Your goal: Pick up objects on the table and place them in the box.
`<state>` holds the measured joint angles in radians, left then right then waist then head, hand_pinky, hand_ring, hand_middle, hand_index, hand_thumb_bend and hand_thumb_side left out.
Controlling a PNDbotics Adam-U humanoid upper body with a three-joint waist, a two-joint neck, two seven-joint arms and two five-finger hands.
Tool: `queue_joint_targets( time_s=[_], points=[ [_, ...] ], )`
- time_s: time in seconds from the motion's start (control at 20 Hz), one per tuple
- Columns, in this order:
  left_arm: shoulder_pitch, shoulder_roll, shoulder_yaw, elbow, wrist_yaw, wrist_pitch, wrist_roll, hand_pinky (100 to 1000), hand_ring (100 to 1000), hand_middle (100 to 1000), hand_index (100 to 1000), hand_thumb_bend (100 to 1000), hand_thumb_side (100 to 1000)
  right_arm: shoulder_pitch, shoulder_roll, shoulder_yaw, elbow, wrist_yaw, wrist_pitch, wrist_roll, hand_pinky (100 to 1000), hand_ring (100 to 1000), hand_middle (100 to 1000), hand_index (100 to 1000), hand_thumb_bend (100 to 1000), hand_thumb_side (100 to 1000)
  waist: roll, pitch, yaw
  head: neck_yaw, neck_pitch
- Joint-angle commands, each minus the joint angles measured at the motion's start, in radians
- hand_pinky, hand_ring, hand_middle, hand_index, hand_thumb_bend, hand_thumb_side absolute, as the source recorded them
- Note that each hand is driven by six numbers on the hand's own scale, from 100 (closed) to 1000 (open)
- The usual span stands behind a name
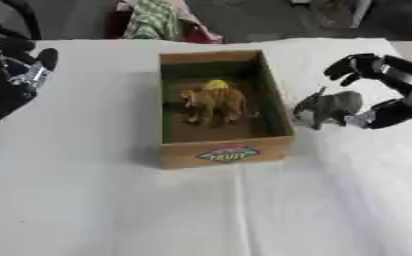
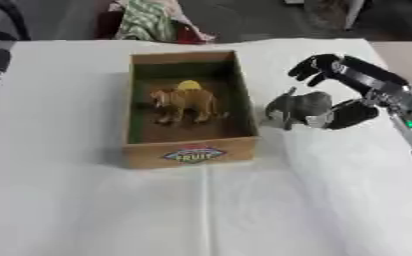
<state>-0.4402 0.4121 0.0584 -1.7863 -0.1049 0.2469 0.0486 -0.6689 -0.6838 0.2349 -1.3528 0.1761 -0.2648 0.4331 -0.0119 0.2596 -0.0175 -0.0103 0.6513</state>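
A cardboard box [image 1: 225,151] with a fruit label stands in the middle of the white table. Inside it a brown striped tiger toy [image 1: 214,102] stands upright, with a small yellow thing [image 1: 216,84] behind it. A grey elephant toy [image 1: 330,107] is just right of the box, outside its right wall. My right hand [image 2: 354,75] comes in from the right and arches around the elephant. Its fingers [image 2: 307,68] hang above the toy with a gap, and its thumb [image 2: 349,114] touches the rear. My left hand [image 1: 33,70] hovers at the left edge, fingers relaxed.
The white cloth [image 1: 244,210] covers the table in front of the box. Beyond the far edge lies checked and red fabric [image 1: 161,20] on a dark floor. The table's right edge runs close behind my right hand.
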Motion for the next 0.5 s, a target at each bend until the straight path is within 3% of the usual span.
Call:
queue_joint_targets(
  time_s=[0.05, 0.4, 0.5],
  points=[
    [-0.008, 0.010, 0.008, -0.016, 0.005, -0.001, -0.004, 541, 498, 515, 686, 478, 430, -0.014, -0.014, -0.005, 0.010, 0.024, -0.009, 0.008, 760, 809, 790, 830, 360, 100, 0.000, -0.015, 0.002, 0.000, 0.004],
    [-0.007, 0.010, 0.008, -0.016, 0.005, -0.001, -0.004, 541, 498, 515, 686, 478, 430, -0.014, -0.011, -0.005, 0.020, 0.038, -0.019, 0.003, 760, 809, 790, 830, 360, 100, 0.000, -0.015, 0.002, 0.000, 0.004],
    [-0.004, 0.010, 0.007, -0.015, 0.004, 0.000, -0.005, 541, 498, 516, 686, 478, 430, -0.013, -0.023, -0.015, 0.036, 0.050, -0.008, -0.007, 784, 820, 784, 819, 319, 100, -0.001, -0.015, 0.002, 0.001, 0.003]
  ],
)
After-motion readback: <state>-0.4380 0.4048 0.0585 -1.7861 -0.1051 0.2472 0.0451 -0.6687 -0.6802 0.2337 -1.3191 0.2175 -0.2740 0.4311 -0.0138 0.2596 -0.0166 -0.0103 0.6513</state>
